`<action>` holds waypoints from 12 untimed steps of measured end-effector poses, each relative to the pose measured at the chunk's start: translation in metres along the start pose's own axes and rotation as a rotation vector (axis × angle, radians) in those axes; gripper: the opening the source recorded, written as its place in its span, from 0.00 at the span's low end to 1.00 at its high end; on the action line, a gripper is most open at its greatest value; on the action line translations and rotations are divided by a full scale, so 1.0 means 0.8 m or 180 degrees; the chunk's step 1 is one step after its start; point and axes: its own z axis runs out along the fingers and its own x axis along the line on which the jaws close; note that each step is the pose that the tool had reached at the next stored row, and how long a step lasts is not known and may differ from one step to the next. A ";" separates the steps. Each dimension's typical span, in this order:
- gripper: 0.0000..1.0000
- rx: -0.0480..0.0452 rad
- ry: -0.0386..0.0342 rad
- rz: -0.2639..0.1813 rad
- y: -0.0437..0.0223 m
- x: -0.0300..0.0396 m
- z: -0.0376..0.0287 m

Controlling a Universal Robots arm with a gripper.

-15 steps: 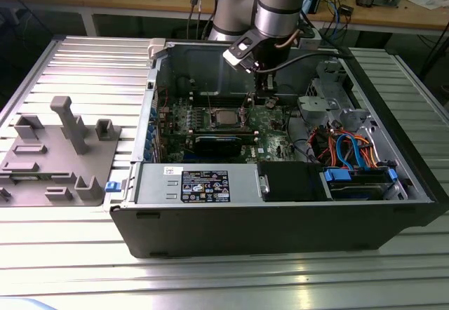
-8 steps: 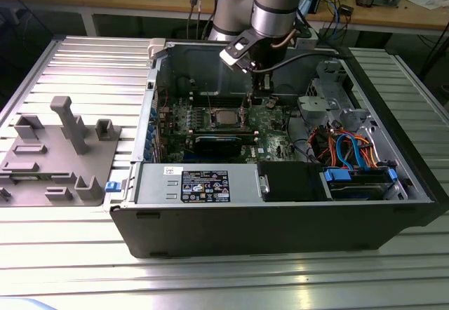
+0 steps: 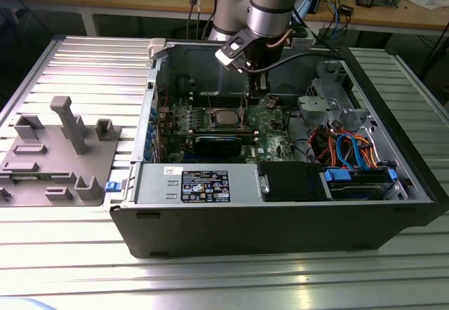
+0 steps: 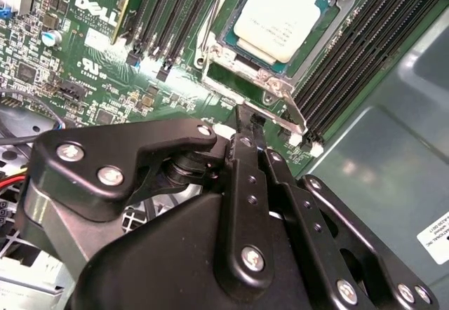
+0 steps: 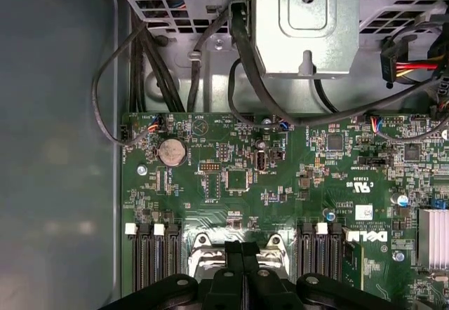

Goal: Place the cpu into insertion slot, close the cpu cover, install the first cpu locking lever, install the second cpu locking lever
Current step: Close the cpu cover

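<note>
a lab: slatted metal table, cluttered wooden workbench behind.

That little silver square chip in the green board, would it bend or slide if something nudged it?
Probably stiff: the cpu has a flat metal top that looks rigid. It likely would not slide, since the socket frames its edges. Small and thin, it is probably light.

Ext. view: bright, even overhead light; white glare streaks on ribbed surface up front, case interior shaded. Second wrist view: pale sheen on cpu top, black claw w/ small glints. First wrist view: case wall dim.
</note>
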 end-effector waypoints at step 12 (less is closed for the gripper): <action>0.11 0.0004 -0.0001 0.0000 -0.0249 0.0001 0.0081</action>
